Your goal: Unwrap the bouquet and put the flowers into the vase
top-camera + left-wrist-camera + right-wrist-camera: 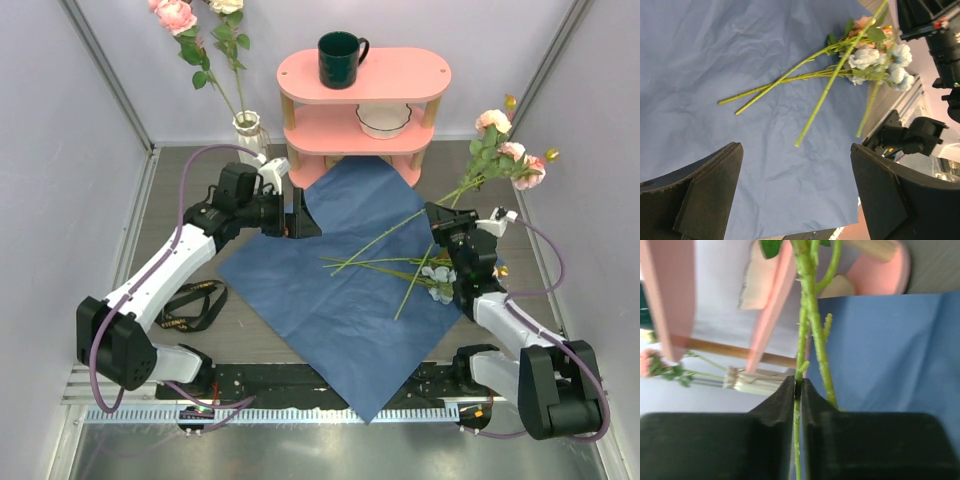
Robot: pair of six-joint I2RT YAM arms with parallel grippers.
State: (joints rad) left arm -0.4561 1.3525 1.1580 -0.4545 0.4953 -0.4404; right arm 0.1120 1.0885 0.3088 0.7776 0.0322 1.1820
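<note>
Vase [250, 132] holds two flowers [178, 15]. Left end effector [300, 222] near vase: open, empty. Right end effector [797, 385] well apart from vase: clamped on flower stem [801, 340].

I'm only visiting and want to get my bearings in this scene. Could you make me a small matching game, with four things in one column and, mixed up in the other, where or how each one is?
Things
1. dark green mug
2. white bowl
3. vase
4. right gripper

Places or states
A. shut on a green flower stem
B. top shelf of the pink stand
C. back left of the table, two flowers in it
D. shelf just under the stand's top one

Pairs: 1-B, 2-D, 3-C, 4-A
</note>
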